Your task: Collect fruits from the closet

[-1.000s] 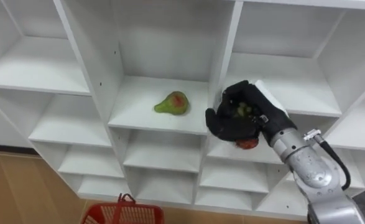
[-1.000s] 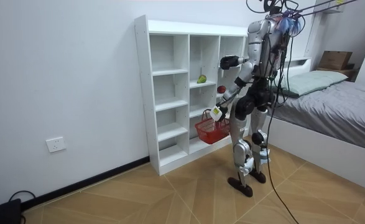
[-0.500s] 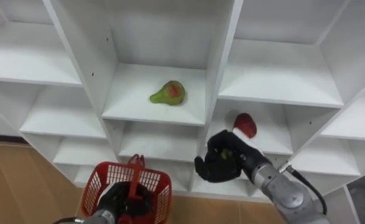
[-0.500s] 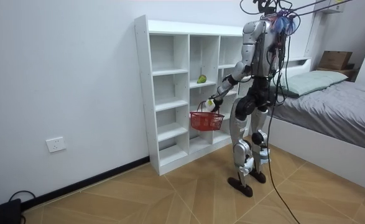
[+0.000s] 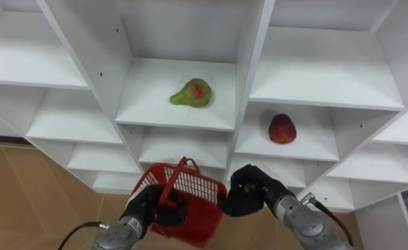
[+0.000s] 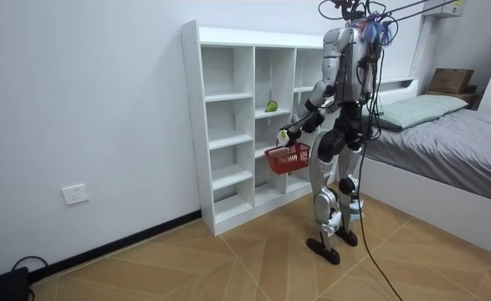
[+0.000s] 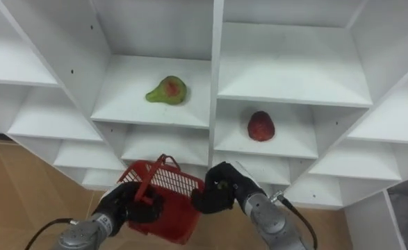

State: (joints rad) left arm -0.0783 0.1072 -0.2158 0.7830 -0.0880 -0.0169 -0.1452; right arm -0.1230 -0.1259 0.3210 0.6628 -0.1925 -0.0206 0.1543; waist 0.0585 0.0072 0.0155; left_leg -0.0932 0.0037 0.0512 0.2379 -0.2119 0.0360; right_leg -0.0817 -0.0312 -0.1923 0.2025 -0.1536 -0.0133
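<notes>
As you look down, two fruits lie in the white open-shelved closet (image 5: 251, 62): one green pear blushed red (image 5: 192, 93), on its side, and one round dark-red fruit (image 5: 281, 129) one compartment right and lower. Your left hand (image 5: 151, 210) curls its fingers round the handle of the one red plastic mesh basket (image 5: 198, 208). Your right hand (image 5: 249, 200), beside its rim, curls round a small greenish thing (image 5: 248, 187).
</notes>
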